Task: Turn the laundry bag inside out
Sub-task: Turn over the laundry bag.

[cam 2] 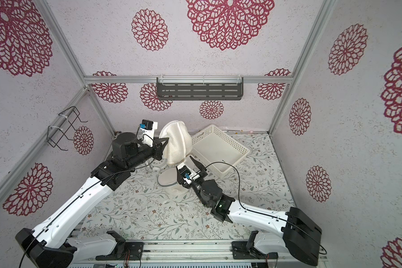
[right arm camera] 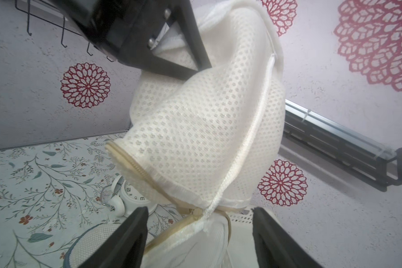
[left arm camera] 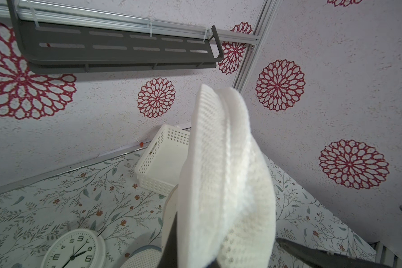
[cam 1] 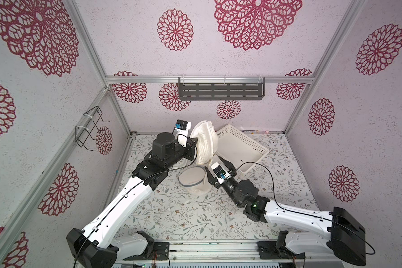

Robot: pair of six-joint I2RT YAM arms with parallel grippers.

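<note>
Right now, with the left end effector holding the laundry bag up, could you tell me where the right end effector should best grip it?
Probably the tan zipper rim at the laundry bag's hanging lower end, approached from below. That edge juts clear where the mesh opens, and the open right end effector sits just beneath it; the left end effector holds it higher up.

Near bag (cam 1: 204,143): basket (cam 1: 241,148) blocks R, clock (left arm camera: 74,250) blocks L; table (cam 1: 183,215) front free.
</note>
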